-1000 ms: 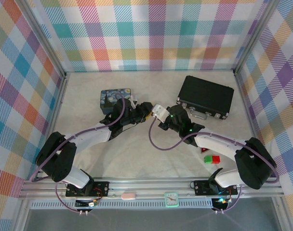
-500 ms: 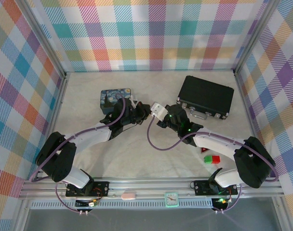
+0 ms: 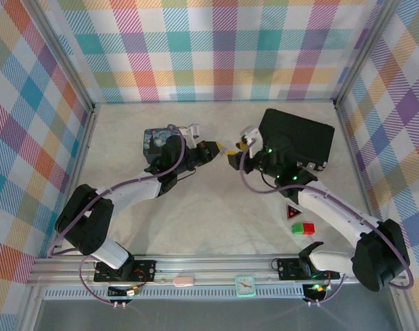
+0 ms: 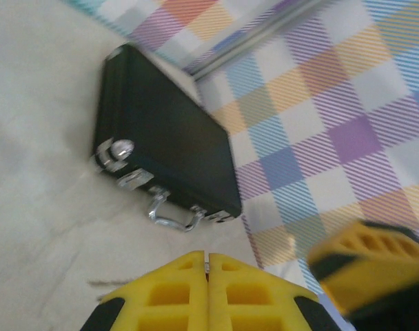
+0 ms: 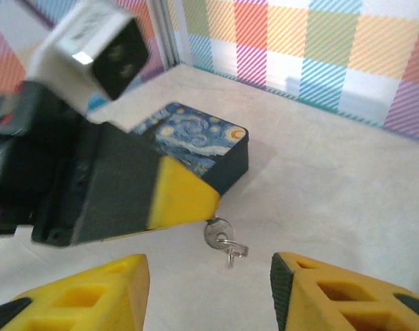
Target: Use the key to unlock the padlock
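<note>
Left gripper (image 4: 207, 274) is pinched shut on the small silver-grey metal key (image 5: 218, 234), which dangles from its yellow tips. The right gripper (image 5: 208, 272) gapes wide just beside it, empty. Key secured, by the look of it, but fitting it to the padlock is not yet done.

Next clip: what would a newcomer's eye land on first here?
Mid-table, the two arms face each other almost tip to tip. The left hand is pinched shut, with the small silvery key dangling from its yellow fingertips, and the right hand is open just opposite. Behind them, the painted tin sits beside the left arm and the black case lies at the far right.
</note>
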### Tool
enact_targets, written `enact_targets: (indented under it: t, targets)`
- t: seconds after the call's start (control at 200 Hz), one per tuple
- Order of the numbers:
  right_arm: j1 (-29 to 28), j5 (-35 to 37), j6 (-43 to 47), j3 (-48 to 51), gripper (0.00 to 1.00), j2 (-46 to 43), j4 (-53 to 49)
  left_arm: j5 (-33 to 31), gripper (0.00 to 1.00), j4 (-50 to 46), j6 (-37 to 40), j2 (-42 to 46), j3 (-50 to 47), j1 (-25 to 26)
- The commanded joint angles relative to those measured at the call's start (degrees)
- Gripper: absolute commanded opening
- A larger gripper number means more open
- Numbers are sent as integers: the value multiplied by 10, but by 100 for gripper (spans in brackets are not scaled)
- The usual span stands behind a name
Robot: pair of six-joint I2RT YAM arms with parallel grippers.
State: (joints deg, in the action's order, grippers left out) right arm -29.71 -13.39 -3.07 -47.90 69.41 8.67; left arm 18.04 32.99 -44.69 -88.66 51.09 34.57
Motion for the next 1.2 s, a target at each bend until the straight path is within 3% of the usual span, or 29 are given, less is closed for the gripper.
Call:
enact_targets:
  t: [0.0,0.12,0.255,0.755,1.025,1.195]
  targets:
    - [42,-153,-174,-19,49,14,5,54,0,107,92,12,-10,-6]
    - [74,-252,-259,-15,47,46,83,72,0,126,123,35,-24,-6]
    - [77,-311,-296,-5,42,64,172,80,0,127,144,57,-37,-6]
    - [79,-371,-359,18,28,105,323,105,0,158,131,83,-52,-5]
    - [79,-380,-385,23,11,118,362,109,0,183,111,75,-53,-5]
    - [79,-381,-409,24,14,127,395,112,0,195,101,69,-56,-1]
